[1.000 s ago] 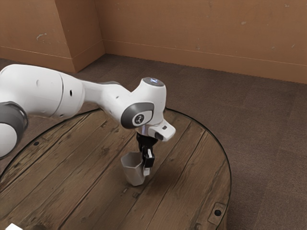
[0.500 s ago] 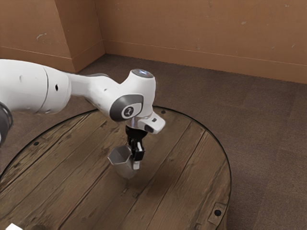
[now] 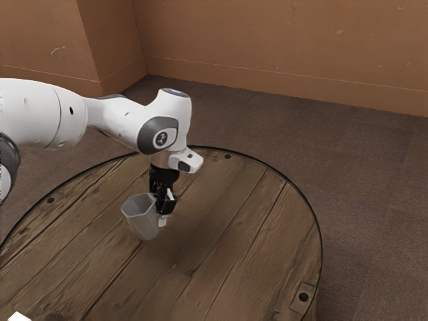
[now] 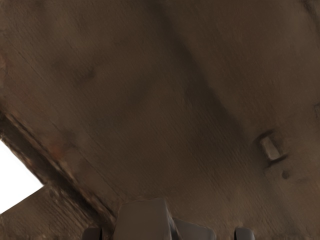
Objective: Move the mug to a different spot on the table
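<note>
Hand (image 3: 162,202) is gripping the mug (image 3: 140,217) across its body; looks light, rigid, slick, so it could swing over the worktop (image 3: 254,227).

One mug (image 3: 141,218), one table (image 3: 244,231).

arm (image 3: 80,124): white, enters from the exterior view's left, reaching roughly level toward its right | wrist (image 3: 162,130): bent, hand pointing straight down | gripper (image 3: 162,204): black, upright, fingers wide apart, with the mug (image 3: 139,219) between them
</note>
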